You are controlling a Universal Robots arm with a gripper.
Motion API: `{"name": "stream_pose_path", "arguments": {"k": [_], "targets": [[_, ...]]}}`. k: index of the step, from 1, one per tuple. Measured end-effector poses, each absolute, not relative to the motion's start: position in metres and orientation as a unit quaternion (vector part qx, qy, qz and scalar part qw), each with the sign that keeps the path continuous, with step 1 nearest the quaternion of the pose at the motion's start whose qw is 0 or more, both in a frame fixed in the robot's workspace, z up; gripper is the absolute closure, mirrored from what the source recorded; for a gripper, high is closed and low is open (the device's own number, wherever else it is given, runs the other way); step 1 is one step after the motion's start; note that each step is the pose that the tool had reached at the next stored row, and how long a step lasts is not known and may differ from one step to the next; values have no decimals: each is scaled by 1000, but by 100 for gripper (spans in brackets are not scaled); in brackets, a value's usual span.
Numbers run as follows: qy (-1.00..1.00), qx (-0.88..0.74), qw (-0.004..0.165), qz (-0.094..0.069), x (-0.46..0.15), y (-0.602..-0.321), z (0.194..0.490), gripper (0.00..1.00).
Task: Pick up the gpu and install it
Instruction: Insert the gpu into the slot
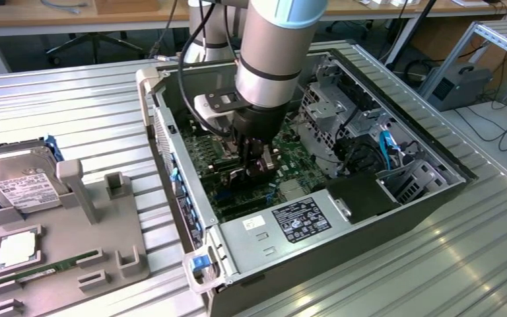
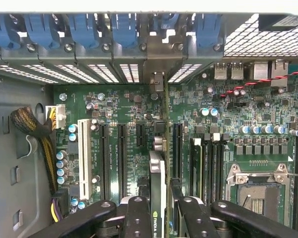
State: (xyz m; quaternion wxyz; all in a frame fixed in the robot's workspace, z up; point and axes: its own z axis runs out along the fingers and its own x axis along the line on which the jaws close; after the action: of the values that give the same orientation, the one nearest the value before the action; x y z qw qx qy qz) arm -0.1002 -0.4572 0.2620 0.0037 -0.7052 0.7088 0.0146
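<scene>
Gpu (image 2: 157, 191) is pinched on edge between the gripper (image 2: 159, 210) jaws; stiff, light, fragile, best gripped by its faces.

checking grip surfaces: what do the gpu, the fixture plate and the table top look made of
gpu: dark board edge, seemingly plastic-shrouded, held upright between the gripper fingers. Fixture plate: matte grey, probably plastic or a printed part. Table top: ribbed silvery metal, likely aluminium, with a dull sheen.

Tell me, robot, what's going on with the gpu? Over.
Gripper shut on gpu, edge-on over motherboard slots inside computer case. Nothing blocking.
</scene>
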Motion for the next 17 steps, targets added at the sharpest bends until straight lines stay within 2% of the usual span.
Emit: {"name": "stream_pose_path", "arguments": {"k": [17], "targets": [[709, -705, 7, 17, -102, -457, 260, 74]]}}
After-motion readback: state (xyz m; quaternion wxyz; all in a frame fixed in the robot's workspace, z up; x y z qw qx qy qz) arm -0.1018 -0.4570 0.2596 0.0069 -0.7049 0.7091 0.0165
